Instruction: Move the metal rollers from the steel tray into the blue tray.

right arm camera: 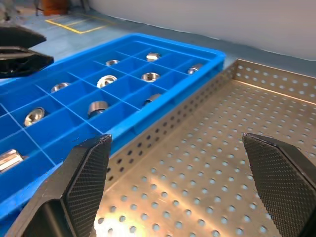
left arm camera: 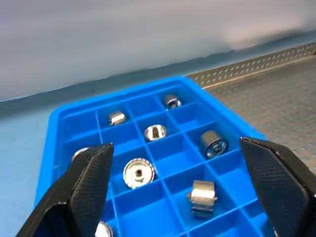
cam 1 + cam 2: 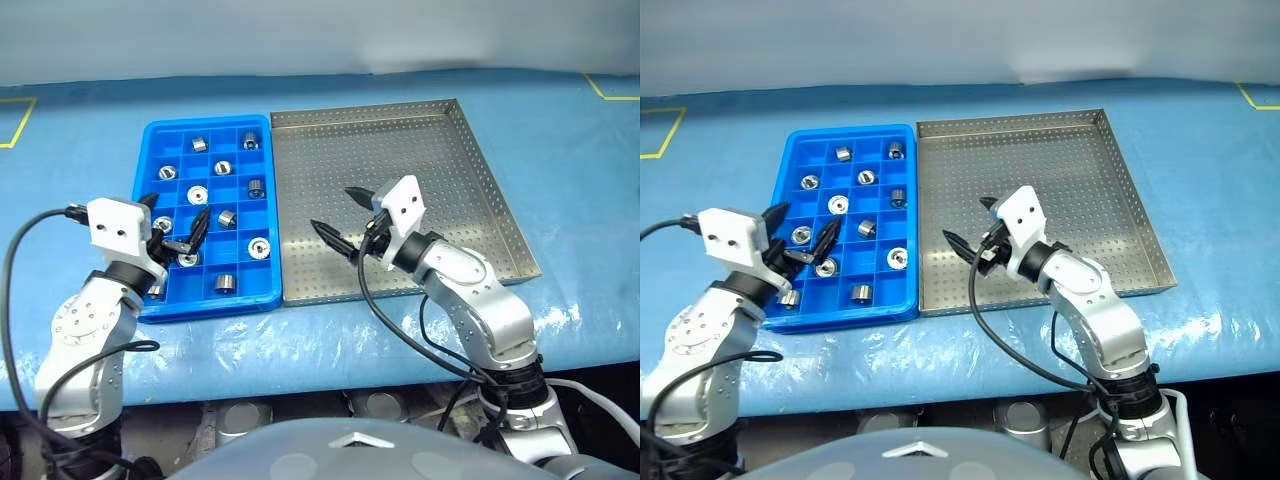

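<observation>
Your left gripper (image 3: 172,222) has its two black fingers (image 2: 91,180) spread wide with nothing between them, the wrist held roughly level and the forearm rising from the lower left. Your right gripper (image 3: 340,215) is also spread wide and holds nothing, pointing level and toward your left, elbow bent low.

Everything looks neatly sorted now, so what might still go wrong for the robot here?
1. The left gripper hangs open low over the bright blue compartmented plastic tray; a careless pull back might clip a divider or knock one of the small shiny metal rollers out of its cell.
2. The right gripper sits open just above the grey perforated steel tray; dropping lower might scrape or shove it against the blue one.
</observation>
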Tool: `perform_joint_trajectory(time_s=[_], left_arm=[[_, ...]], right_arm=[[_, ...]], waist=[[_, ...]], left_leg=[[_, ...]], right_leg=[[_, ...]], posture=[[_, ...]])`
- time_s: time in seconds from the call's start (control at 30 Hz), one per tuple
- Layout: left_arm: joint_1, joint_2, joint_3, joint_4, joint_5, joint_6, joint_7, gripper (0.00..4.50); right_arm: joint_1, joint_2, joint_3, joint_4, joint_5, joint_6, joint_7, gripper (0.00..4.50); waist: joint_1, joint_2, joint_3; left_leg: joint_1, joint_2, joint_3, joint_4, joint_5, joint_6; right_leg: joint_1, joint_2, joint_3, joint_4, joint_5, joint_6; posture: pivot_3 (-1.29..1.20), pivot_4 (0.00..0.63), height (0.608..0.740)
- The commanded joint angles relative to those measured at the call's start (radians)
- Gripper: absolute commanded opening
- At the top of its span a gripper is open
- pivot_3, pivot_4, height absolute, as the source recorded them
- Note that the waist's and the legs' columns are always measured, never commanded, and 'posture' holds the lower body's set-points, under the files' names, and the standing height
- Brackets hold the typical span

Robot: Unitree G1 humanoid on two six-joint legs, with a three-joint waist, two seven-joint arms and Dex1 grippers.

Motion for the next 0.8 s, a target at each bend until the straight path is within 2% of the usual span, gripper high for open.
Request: perform_joint_trajectory(time_s=[0.03, 0.17, 0.4, 0.8], left_arm=[[-0.046, -0.019, -0.027, 0.076, 0.051, -0.131, 0.014, 4.44], [-0.093, -0.046, -0.076, 0.148, 0.081, -0.197, 0.022, 4.44], [-0.086, -0.064, -0.108, 0.15, 0.081, -0.21, 0.02, 4.44], [-0.055, -0.047, -0.123, 0.126, 0.078, -0.19, -0.005, 4.44]], right_arm=[[0.015, 0.0, -0.031, -0.014, 0.002, -0.04, -0.004, 4.5], [0.066, -0.005, -0.037, -0.033, -0.016, -0.059, -0.024, 4.5], [0.137, 0.009, -0.066, -0.06, -0.012, -0.061, -0.065, 4.5], [0.151, 0.025, -0.072, -0.056, -0.011, -0.069, -0.08, 4.5]], waist=[[0.0, 0.0, 0.0], [-0.003, 0.0, 0.0], [-0.022, 0.0, 0.0], [-0.025, 0.0, 0.0]], left_leg=[[0.0, 0.0, 0.0, 0.0, 0.0, 0.0], [0.0, 0.0, 0.0, 0.0, 0.0, 0.0], [0.0, 0.0, 0.0, 0.0, 0.0, 0.0], [0.0, 0.001, 0.0, 0.001, 0.0, 0.0]], right_leg=[[0.0, 0.0, 0.0, 0.0, 0.0, 0.0], [0.0, 0.0, 0.0, 0.0, 0.0, 0.0], [0.0, 0.0, 0.0, 0.0, 0.0, 0.0], [0.0, 0.001, 0.0, 0.001, 0.0, 0.0]], posture=[[-0.07, 0.15, 0.74], [-0.1, 0.15, 0.74], [-0.11, 0.15, 0.74], [-0.1, 0.15, 0.74]])
